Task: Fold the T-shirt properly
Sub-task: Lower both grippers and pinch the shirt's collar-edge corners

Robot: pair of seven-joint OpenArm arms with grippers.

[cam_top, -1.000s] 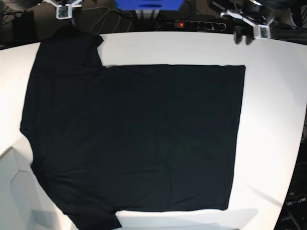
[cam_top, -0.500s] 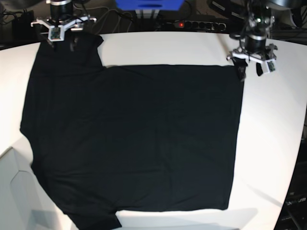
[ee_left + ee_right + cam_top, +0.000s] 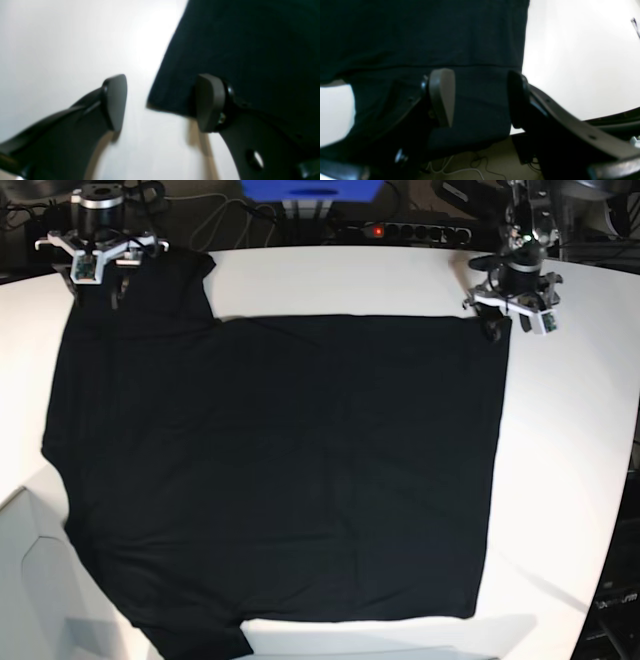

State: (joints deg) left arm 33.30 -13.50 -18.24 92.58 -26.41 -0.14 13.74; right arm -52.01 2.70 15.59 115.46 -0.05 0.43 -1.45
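The black T-shirt lies spread flat on the white table. My left gripper hovers at the shirt's far right hem corner. In the left wrist view the left gripper is open and straddles that T-shirt corner, one finger over bare table and the other over the cloth. My right gripper sits at the far left sleeve. In the right wrist view the right gripper is open, with the T-shirt's sleeve hem lying between its fingers at the table's edge.
A power strip with a red light and a blue object stand behind the table's far edge. Cables lie on the floor below that edge. A white box corner shows at the front left.
Both arms came from behind the table to the shirt's far corners. Both grippers opened partway. Over the last half second each shifted a little to the left.
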